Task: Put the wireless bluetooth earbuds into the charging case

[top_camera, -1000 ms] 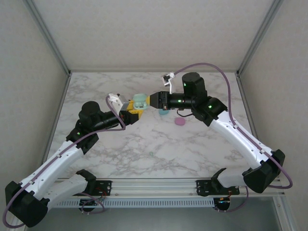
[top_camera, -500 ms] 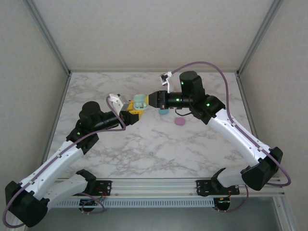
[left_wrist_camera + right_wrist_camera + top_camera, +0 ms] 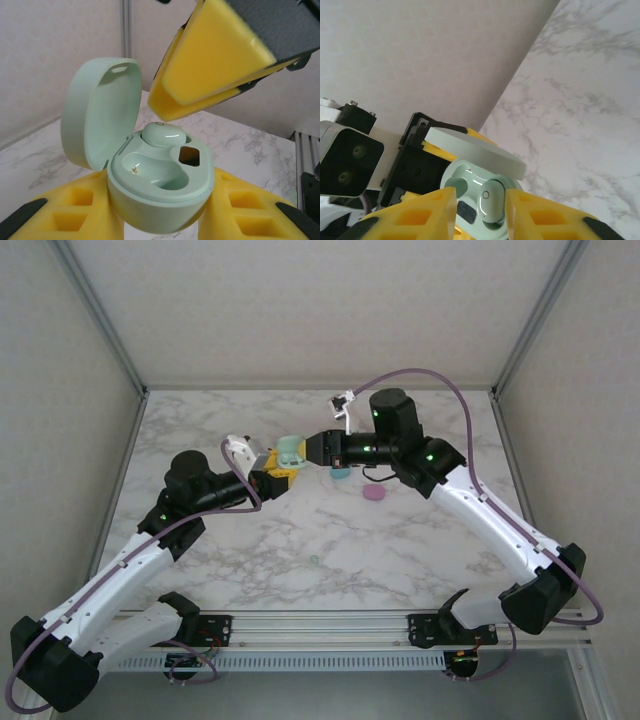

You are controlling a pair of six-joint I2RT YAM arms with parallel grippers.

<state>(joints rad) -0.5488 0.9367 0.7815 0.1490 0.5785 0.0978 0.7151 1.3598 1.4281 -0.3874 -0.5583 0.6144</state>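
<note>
left gripper (image 3: 282, 472) clamped on open mint case (image 3: 150, 192), lid (image 3: 97, 115) tilted up, mint earbud (image 3: 162, 134) seated in one socket, right gripper (image 3: 481, 212) just above it with jaws slightly apart, tiny pale bud (image 3: 314, 560) loose on marble table (image 3: 420, 550)

- A white marble worktop (image 3: 290, 540) with grey veining lies under everything.
- A pale, finely textured back wall (image 3: 320, 310) rises from its far edge.
- Matching side walls stand on the left (image 3: 50, 440) and on the right (image 3: 590, 440).
- A slanting aluminium post marks each far corner, one left (image 3: 100, 315) and one right (image 3: 538, 315).
- A slotted metal rail (image 3: 320, 625) runs along the worktop's near edge.
</note>
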